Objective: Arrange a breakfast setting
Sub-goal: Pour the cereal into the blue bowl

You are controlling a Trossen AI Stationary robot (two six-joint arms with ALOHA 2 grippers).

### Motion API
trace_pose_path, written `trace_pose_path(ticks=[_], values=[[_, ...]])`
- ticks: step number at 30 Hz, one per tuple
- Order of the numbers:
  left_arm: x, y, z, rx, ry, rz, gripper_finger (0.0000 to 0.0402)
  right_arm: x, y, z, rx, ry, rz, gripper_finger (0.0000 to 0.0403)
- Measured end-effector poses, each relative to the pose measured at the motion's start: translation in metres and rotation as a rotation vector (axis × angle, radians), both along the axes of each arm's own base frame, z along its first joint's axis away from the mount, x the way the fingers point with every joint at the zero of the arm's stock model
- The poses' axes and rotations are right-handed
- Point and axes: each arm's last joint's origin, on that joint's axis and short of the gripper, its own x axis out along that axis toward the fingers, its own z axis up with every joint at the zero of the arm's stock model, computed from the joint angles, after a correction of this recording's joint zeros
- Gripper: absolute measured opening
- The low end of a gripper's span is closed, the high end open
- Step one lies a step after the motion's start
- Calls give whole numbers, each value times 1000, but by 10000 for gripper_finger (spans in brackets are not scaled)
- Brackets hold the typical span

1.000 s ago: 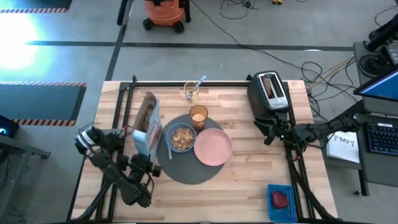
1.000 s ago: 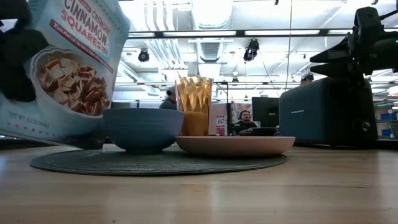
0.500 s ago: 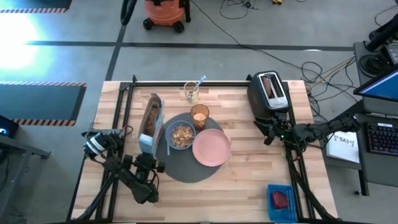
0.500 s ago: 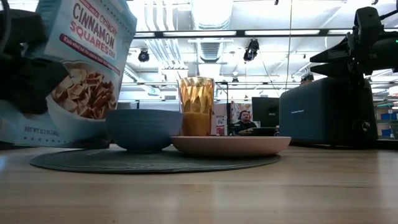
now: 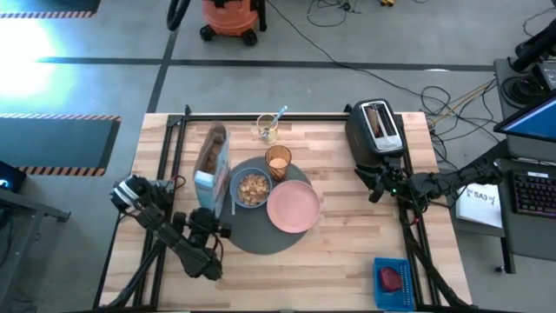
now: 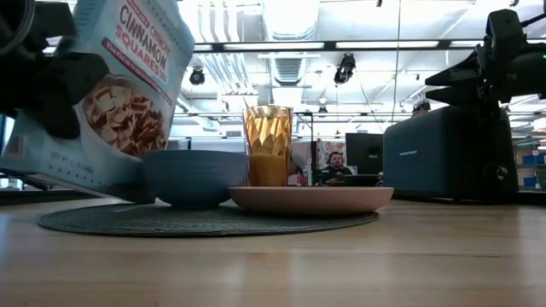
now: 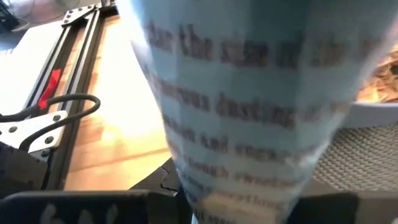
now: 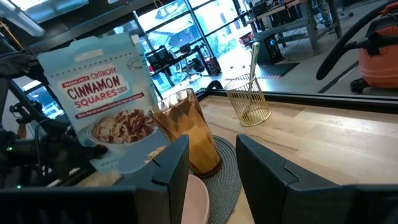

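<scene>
A tilted cereal box [image 5: 211,163] stands at the left rim of the dark-grey mat [image 5: 261,239], with my left gripper [image 5: 205,216] shut on it. On the mat sit the blue bowl [image 5: 253,189] with cereal in it, the pink plate [image 5: 292,208] and the amber tumbler [image 5: 278,161]. The light-blue spoon [image 5: 279,114] stands in a gold wire holder [image 5: 267,130] behind them. A toast slice [image 5: 376,120] sticks out of the black toaster [image 5: 375,139]. My right gripper [image 8: 214,171] waits open beside the toaster, holding nothing. My left gripper pinches the cereal box by its lower part [image 6: 81,102], coming from the table's near left side; one dark finger [image 6: 60,85] lies across the printed front. The box leans with its top toward the bowl. Whether its bottom edge touches the table, I cannot tell.
A blue tray [image 5: 391,261] at the near right corner holds a small red food piece [image 5: 392,279]. Black rails [image 5: 178,139] run along the table's left and far edges. Bare wood lies in front of the mat.
My left gripper has carried the cereal box a little toward the far edge and the bowl, and the box has come up from a flatter tilt to a steeper one. The pink plate has slid slightly toward the table's left.
</scene>
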Motion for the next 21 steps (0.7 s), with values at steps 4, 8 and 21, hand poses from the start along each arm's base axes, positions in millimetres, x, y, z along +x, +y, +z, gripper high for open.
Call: trace_pose_path(ticks=[4, 8, 21], values=[[3, 2, 1, 5, -23, -13, 79, 0, 0, 0, 0, 0, 0, 123], [6, 5, 0, 8, -36, -12, 58, 0, 0, 0, 0, 0, 0, 123], [6, 23, 7, 47, -33, 29, 46, 0, 0, 0, 0, 0, 0, 123]])
